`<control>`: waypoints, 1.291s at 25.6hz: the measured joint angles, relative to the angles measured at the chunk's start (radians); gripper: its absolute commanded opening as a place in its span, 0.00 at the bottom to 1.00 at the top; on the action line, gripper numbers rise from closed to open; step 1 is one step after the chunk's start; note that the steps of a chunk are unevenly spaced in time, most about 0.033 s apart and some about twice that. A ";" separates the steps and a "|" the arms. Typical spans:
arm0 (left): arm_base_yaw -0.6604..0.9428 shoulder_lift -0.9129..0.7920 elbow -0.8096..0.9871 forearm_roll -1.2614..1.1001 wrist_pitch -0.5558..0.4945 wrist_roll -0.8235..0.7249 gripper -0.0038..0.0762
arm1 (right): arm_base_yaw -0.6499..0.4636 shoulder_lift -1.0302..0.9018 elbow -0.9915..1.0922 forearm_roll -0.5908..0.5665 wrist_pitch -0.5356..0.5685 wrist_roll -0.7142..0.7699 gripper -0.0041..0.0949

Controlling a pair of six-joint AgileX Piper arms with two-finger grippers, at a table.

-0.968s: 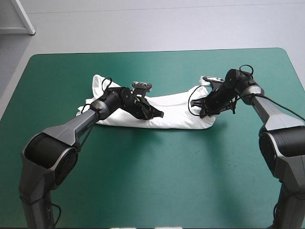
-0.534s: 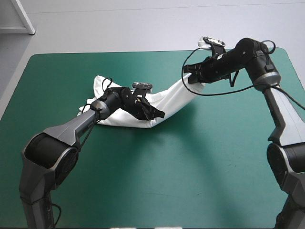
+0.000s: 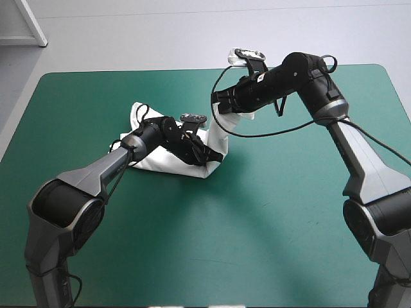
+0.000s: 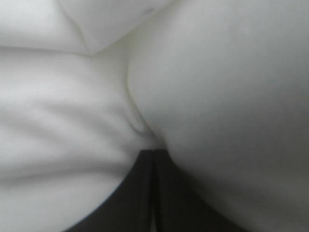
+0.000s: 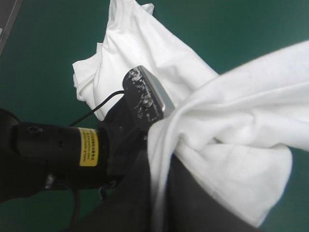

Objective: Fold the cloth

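Draping T-shirt (image 3: 218, 133) over left fingers (image 3: 212, 156)

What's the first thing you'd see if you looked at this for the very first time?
The white T-shirt stands out first: one end is lifted off the teal-green table near its middle, pinched in the right gripper. The rest lies flat on the table, where the left gripper is shut on it right at the bend.
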 measured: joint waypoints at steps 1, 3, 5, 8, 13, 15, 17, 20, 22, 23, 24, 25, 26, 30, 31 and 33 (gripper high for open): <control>0.010 -0.028 0.001 0.022 0.032 0.001 0.04 | 0.000 0.003 0.000 -0.009 -0.001 0.000 0.04; 0.026 -0.072 0.000 0.048 0.043 0.000 0.04 | 0.000 0.003 0.000 -0.014 -0.003 -0.001 0.04; 0.062 -0.151 -0.008 0.073 0.064 -0.007 0.04 | 0.000 0.003 0.000 -0.015 -0.006 -0.009 0.04; 0.134 -0.270 -0.013 0.116 0.149 -0.009 0.04 | 0.000 0.003 0.000 -0.016 -0.007 -0.026 0.04; 0.215 -0.414 0.027 0.347 0.398 -0.052 0.04 | 0.021 0.004 0.000 0.037 -0.063 -0.076 0.04; 0.235 -0.479 0.081 0.419 0.428 -0.077 0.04 | 0.047 0.015 -0.013 0.046 -0.098 -0.088 0.04; 0.256 -0.565 0.156 0.473 0.437 -0.104 0.04 | 0.079 0.043 -0.048 0.057 -0.122 -0.095 0.04; 0.275 -0.712 0.278 0.496 0.446 -0.143 0.04 | 0.124 0.125 -0.134 0.076 -0.137 -0.105 0.04; 0.278 -0.802 0.361 0.496 0.451 -0.171 0.04 | 0.154 0.209 -0.220 0.108 -0.140 -0.116 0.04; 0.278 -0.867 0.415 0.496 0.456 -0.191 0.04 | 0.172 0.266 -0.289 0.130 -0.143 -0.120 0.06; 0.278 -0.925 0.466 0.496 0.457 -0.205 0.04 | 0.195 0.346 -0.364 0.154 -0.143 -0.125 0.10; 0.278 -0.960 0.499 0.496 0.459 -0.205 0.04 | 0.209 0.395 -0.418 0.169 -0.141 -0.127 0.17; 0.278 -0.992 0.529 0.496 0.460 -0.214 0.04 | 0.221 0.442 -0.471 0.182 -0.139 -0.129 0.26; 0.278 -1.078 0.615 0.496 0.460 -0.220 0.04 | 0.260 0.579 -0.635 0.194 -0.128 -0.146 0.71; 0.278 -1.089 0.628 0.495 0.460 -0.221 0.04 | 0.265 0.595 -0.659 0.193 -0.123 -0.151 0.80; 0.278 -1.110 0.650 0.495 0.460 -0.222 0.04 | 0.274 0.614 -0.697 0.180 -0.112 -0.160 0.86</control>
